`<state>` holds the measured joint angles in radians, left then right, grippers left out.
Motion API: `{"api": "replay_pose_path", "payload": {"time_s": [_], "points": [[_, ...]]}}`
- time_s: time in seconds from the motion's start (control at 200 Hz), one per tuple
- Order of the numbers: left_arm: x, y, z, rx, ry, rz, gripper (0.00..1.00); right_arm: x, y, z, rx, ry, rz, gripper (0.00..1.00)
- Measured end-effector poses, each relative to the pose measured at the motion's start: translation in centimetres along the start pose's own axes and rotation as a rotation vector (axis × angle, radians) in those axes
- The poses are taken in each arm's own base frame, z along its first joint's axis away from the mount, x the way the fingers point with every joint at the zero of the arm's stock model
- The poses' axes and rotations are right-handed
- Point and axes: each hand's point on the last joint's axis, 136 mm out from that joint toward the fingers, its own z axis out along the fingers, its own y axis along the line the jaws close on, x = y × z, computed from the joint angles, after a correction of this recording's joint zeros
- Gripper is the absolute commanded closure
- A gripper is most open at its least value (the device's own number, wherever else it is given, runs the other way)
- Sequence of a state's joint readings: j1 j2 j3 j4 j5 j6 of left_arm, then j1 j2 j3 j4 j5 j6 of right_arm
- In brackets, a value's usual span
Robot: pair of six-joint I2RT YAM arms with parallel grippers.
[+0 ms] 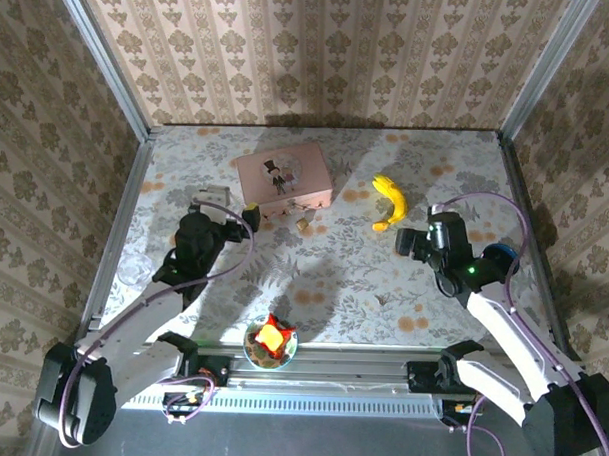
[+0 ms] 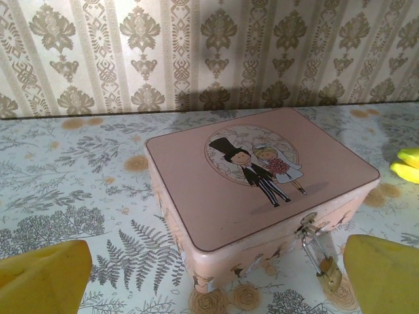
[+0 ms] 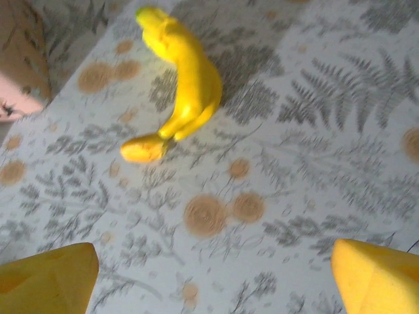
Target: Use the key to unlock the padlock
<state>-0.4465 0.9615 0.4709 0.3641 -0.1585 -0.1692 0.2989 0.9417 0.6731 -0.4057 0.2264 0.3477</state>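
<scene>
The pink box (image 1: 283,179) lies at the back middle of the table. The small brass padlock (image 2: 329,269) hangs by its thin shackle from the hasp on the box's front wall, and it rests on the table in front of the box (image 1: 304,225). My left gripper (image 1: 232,205) is just left of the box's front corner, and in the left wrist view its jaws (image 2: 216,265) are open towards the box without touching it. My right gripper (image 1: 420,228) hovers open over bare table near the banana (image 3: 186,85), with nothing between its fingers (image 3: 376,278). The key is on the table in front of the banana.
The yellow banana (image 1: 390,201) lies right of the box. A bowl (image 1: 252,352) holding a red and yellow thing stands at the near edge between the arm bases. A blue object (image 1: 500,260) sits beside the right arm. Patterned walls enclose the table.
</scene>
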Motion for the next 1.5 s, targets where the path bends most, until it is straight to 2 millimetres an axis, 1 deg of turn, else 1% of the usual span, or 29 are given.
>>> {"api": "replay_pose_path", "payload": {"time_s": [0.145,0.285,0.44,0.575,0.605,0.745,0.84,0.94,1.19,1.5], "points": [[0.2,0.4,0.3,-0.024,0.002,-0.020,0.00,2.6,1.5,-0.2,-0.020,0.127,-0.014,0.11],[0.1,0.6,0.6,-0.041,-0.006,-0.031,0.00,5.3,2.6,-0.8,-0.032,0.233,-0.022,0.17],[0.3,0.9,0.8,-0.060,-0.004,-0.050,0.00,7.8,3.6,-1.5,-0.043,0.323,-0.036,0.25],[0.4,1.1,1.2,-0.073,0.002,-0.067,0.00,9.8,4.6,-1.9,-0.041,0.404,-0.072,0.26],[0.3,1.1,1.2,-0.075,0.001,-0.071,0.00,10.1,4.8,-1.9,-0.038,0.420,-0.081,0.28],[0.1,1.2,1.5,-0.084,-0.001,-0.091,0.00,11.2,5.1,-2.0,-0.012,0.478,-0.104,0.37],[0.5,1.3,1.7,-0.094,0.010,-0.101,0.00,12.0,5.0,-1.8,0.002,0.512,-0.111,0.46],[0.9,1.4,1.9,-0.100,0.023,-0.107,0.00,12.8,5.1,-1.4,0.007,0.555,-0.121,0.50],[1.1,1.4,2.0,-0.101,0.027,-0.117,0.00,14.8,5.8,0.2,0.020,0.640,-0.134,0.50],[1.1,1.4,2.0,-0.101,0.028,-0.133,0.00,16.2,5.9,2.2,0.089,0.714,-0.137,0.49]]}}
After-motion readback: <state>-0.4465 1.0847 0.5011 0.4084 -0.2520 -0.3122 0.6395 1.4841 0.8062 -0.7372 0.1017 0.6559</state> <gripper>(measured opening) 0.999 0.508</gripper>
